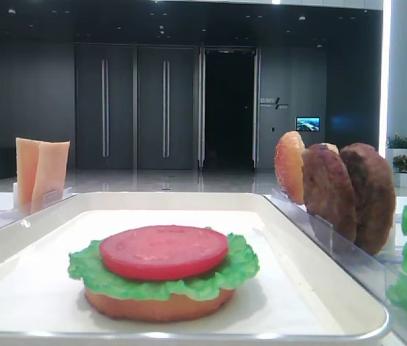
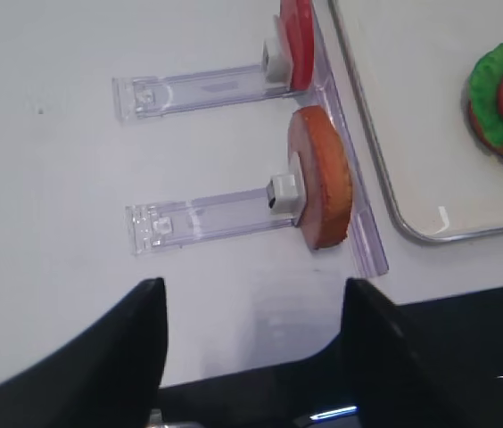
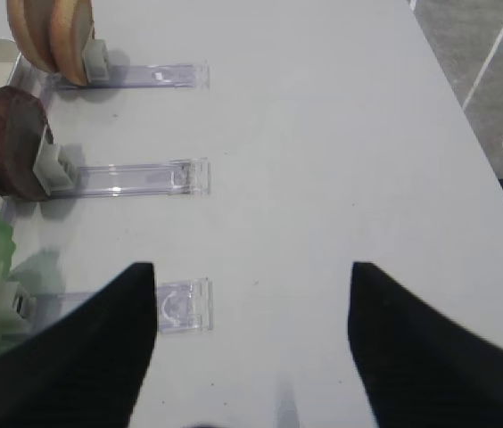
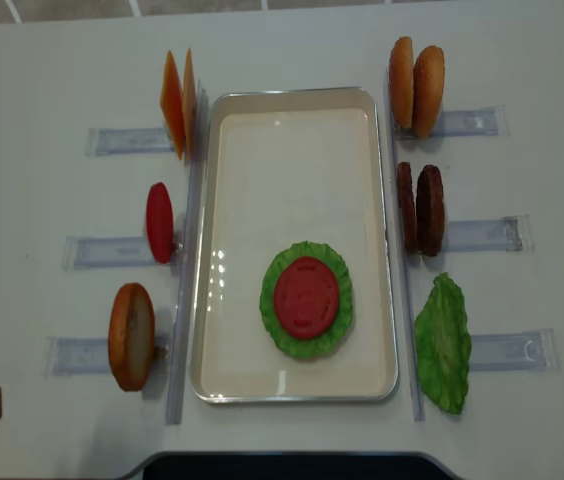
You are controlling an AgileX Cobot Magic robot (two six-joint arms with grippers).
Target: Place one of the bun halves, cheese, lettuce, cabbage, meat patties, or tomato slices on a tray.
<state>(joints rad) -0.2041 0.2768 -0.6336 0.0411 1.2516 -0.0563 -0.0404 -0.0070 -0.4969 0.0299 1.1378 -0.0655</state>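
On the white tray (image 4: 292, 170) a tomato slice (image 4: 307, 297) lies on lettuce (image 4: 307, 340) over a bun half (image 1: 153, 306). Left of the tray stand cheese (image 4: 175, 103), a tomato slice (image 4: 159, 222) and a bun half (image 4: 130, 336). To its right are bun halves (image 4: 415, 86), meat patties (image 4: 421, 210) and lettuce (image 4: 444, 343). My left gripper (image 2: 251, 290) hangs open over the table's front left, short of the bun half (image 2: 323, 178). My right gripper (image 3: 251, 272) is open over bare table right of the racks, holding nothing.
Clear plastic racks (image 4: 112, 250) (image 4: 482, 235) hold the upright pieces along both long sides of the tray. The table's front edge (image 4: 282, 462) runs just below the tray. Its right edge (image 3: 465, 107) drops to the floor beyond the right gripper.
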